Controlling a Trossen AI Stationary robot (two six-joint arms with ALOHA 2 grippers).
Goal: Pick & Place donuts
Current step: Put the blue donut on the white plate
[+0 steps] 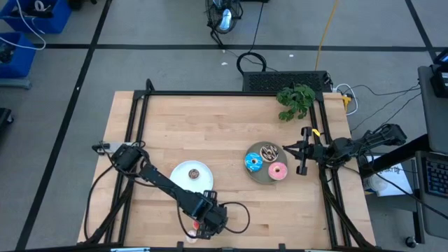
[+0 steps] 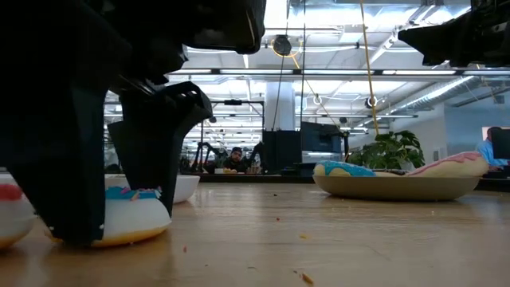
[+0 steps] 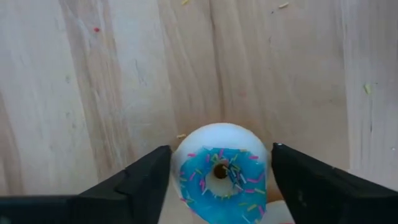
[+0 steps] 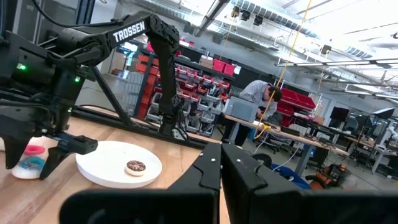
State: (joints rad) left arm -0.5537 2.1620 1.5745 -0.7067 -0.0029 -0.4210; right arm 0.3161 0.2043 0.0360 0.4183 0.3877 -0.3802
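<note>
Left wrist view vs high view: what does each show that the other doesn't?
Only the left wrist view: the small blue donut with sprinkles, sitting between the open fingers of the left gripper, the fingertips right against its sides. Only the high view: the white plate, the grey plate with three donuts, the plant, and the right gripper. Both: the wooden table.

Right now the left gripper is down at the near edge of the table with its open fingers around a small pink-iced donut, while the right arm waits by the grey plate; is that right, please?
Almost. The small donut between the left gripper's open fingers has blue icing with sprinkles, not pink, as the left wrist view shows. The rest stands: it is at the table's near edge, and the right gripper waits beside the grey plate.
</note>
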